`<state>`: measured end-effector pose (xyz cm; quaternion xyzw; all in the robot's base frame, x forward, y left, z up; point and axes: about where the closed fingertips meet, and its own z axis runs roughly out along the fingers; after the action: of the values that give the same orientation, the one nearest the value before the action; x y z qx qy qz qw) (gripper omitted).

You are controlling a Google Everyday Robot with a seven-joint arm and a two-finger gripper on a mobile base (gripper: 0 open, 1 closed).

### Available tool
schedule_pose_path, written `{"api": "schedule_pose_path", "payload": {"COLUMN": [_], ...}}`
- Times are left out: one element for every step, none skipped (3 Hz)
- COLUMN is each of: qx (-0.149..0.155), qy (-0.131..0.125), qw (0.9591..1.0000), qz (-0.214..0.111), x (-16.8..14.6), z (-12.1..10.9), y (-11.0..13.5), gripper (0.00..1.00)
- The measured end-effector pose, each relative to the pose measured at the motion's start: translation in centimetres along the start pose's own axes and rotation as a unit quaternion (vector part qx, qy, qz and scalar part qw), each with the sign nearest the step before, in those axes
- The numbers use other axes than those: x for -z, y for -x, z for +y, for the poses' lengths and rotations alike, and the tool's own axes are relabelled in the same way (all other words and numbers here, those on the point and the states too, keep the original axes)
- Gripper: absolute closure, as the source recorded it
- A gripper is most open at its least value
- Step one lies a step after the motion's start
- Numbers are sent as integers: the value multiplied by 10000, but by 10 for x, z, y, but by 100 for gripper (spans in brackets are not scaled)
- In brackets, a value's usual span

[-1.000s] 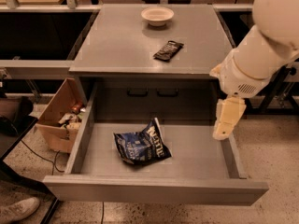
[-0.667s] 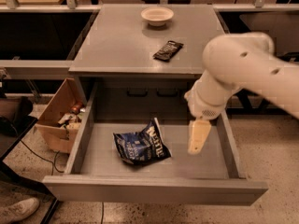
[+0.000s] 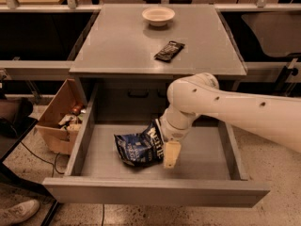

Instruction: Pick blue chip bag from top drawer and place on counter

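The blue chip bag [image 3: 138, 148], dark blue and crumpled with white lettering, lies in the middle of the open top drawer [image 3: 155, 191]. My gripper [image 3: 170, 155] hangs from the white arm inside the drawer, pointing down at the bag's right edge, touching or almost touching it. The grey counter [image 3: 117, 46] sits above the drawer.
A small black snack wrapper [image 3: 169, 51] and a white bowl [image 3: 158, 16] lie on the counter. A brown cardboard box [image 3: 56, 119] with clutter stands on the floor left of the drawer. A shoe [image 3: 19, 212] shows at the bottom left. Tan tabletops run along the back.
My arm has swung left across the drawer, from its right side to the bag's right edge. The bag has not moved.
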<state>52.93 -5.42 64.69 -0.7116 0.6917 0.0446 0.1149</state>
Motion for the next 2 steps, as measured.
{"api": "schedule_pose_path", "payload": {"qx": [142,263], "qy": [32,220], "qw": [9996,9968], "qz": [-260,-717], "x": [-16,-18], "z": [-9,-18], "y": [25,61], "gripper": [26,49]}}
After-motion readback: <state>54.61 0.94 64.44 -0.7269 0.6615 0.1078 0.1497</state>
